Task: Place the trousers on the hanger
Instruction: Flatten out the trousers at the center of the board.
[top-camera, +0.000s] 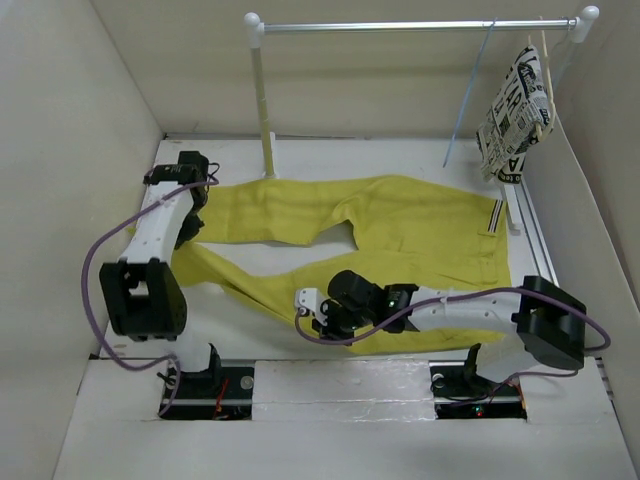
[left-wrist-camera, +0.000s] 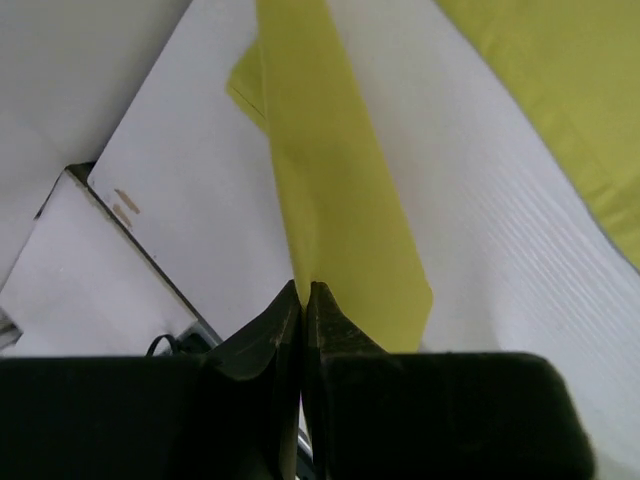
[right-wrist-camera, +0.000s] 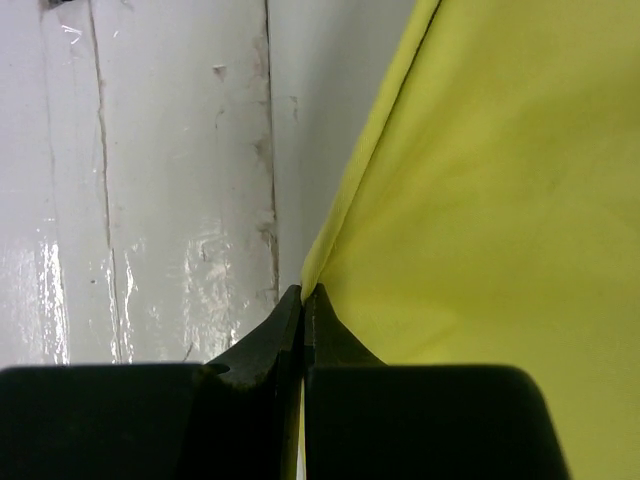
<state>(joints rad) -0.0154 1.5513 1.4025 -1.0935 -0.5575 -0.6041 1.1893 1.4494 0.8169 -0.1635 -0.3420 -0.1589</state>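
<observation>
1. Left end effector (left-wrist-camera: 303, 290) is clenched on a leg fold of the trousers (top-camera: 400, 215).
2. The trousers lie spread across the bench (top-camera: 340, 155).
3. Right end effector (right-wrist-camera: 303, 292) grips their near edge.
4. Light-blue hanger (top-camera: 467, 100) hangs from the rail (top-camera: 400, 26), far right.

Overhead plus 2 close-ups, trousers (top-camera: 400, 215) shared

Trousers (top-camera: 400, 225) blanket the middle — post (top-camera: 265, 120) blocks back left, walls (top-camera: 60, 150) crowd both sides, bare table (top-camera: 340, 385) strip free up front.
</observation>
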